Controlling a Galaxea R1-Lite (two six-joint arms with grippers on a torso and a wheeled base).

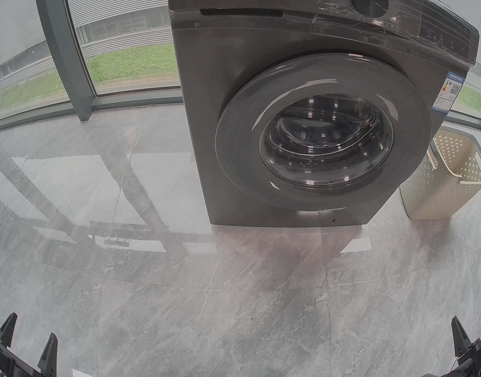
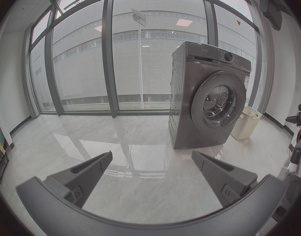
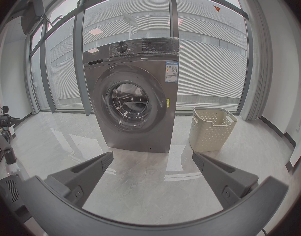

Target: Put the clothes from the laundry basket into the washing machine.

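Observation:
A grey front-loading washing machine stands ahead on the tiled floor, its round glass door shut. It also appears as the washing machine and the washing machine. A cream perforated laundry basket sits on the floor just right of the machine; the laundry basket shows no clothes above its rim, and its inside is hidden. My left gripper is low at the near left, open and holding nothing. My right gripper is low at the near right, open and holding nothing. Both are far from the machine.
Glossy grey floor tiles stretch between me and the machine. Tall windows with dark frames run behind and to the left. A wall lies beyond the basket on the right.

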